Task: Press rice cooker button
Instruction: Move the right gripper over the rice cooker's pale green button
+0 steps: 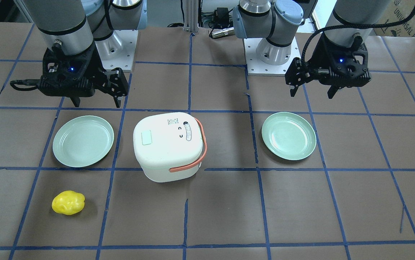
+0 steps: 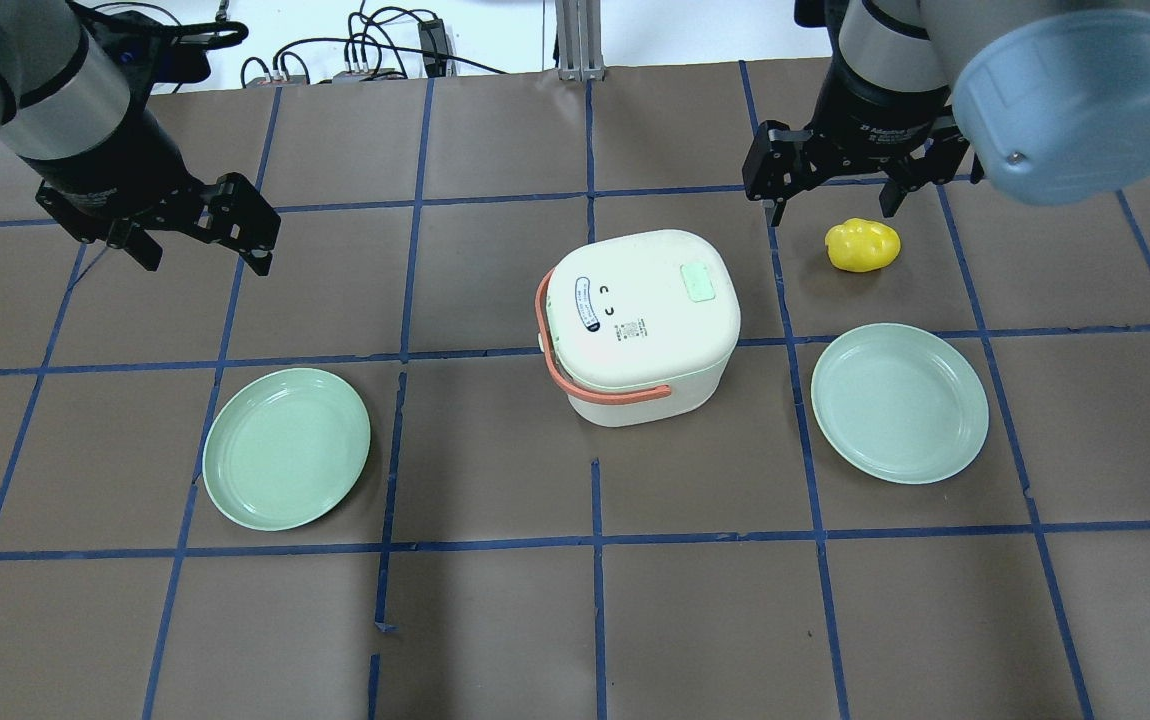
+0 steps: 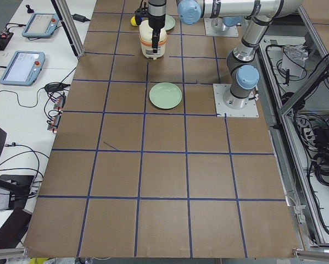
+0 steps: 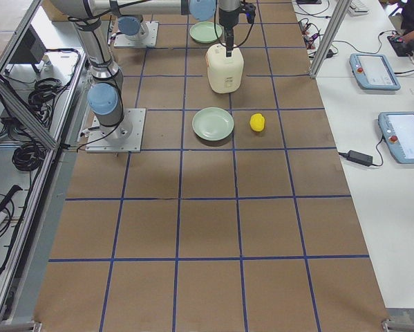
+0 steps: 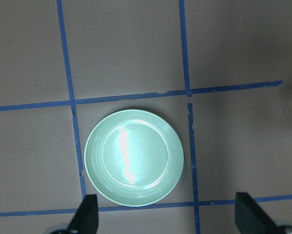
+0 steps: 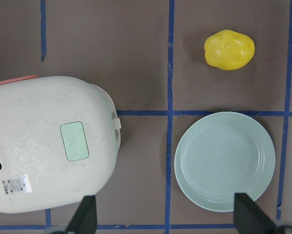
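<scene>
- The rice cooker [image 2: 640, 320] sits mid-table between the left plate [image 2: 286, 448] and the right plate [image 2: 899, 402], with its green button [image 2: 701, 284] on the lid's right half.
- The left gripper [image 2: 207, 262] hangs high on the left, fingers spread.
- The right gripper [image 2: 830, 212] hangs high on the right, fingers spread.

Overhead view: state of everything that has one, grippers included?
rice cooker: upright, lid shut, handle down
lid button: nothing touching it
left gripper: open, empty
right gripper: open, empty
plate on robot's left: empty
plate on robot's right: empty
yellow toy potato: lying loose, off both plates
</scene>
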